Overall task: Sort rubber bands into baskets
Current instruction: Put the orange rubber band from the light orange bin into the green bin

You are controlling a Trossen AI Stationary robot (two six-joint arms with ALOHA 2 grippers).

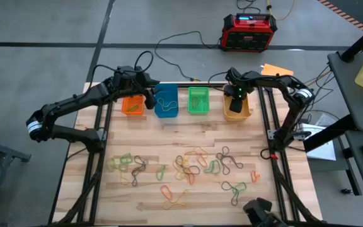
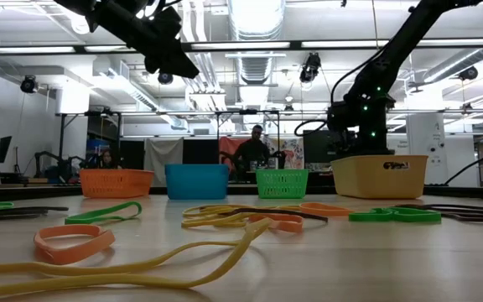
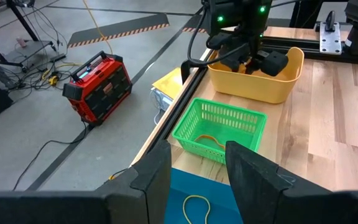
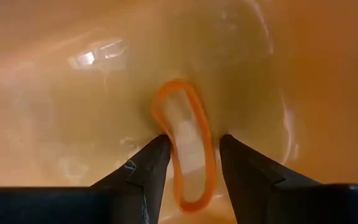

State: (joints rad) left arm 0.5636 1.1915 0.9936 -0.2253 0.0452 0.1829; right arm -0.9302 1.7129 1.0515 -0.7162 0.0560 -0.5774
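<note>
Four baskets stand in a row at the table's far edge: orange [image 1: 132, 106], blue [image 1: 166, 104], green [image 1: 198, 101] and a larger yellow one [image 1: 249, 112]. My right gripper [image 4: 193, 140] points down inside the yellow basket [image 4: 73, 112], open. An orange rubber band [image 4: 185, 118] lies on the basket's floor between its fingers. My left gripper [image 3: 197, 149] hovers open above the blue basket [image 3: 185, 193], which holds a yellow band [image 3: 194, 208]. The green basket [image 3: 219, 127] holds an orange band [image 3: 213, 140]. Many loose rubber bands [image 1: 188, 167] lie on the near half of the table.
A red-and-black box [image 1: 249, 31] sits on the floor beyond the table, with black cables [image 1: 181, 39] running from it. Dark frame rails [image 1: 273, 126] run along both table sides. In the low view, people [image 2: 254, 151] show in the room behind the baskets.
</note>
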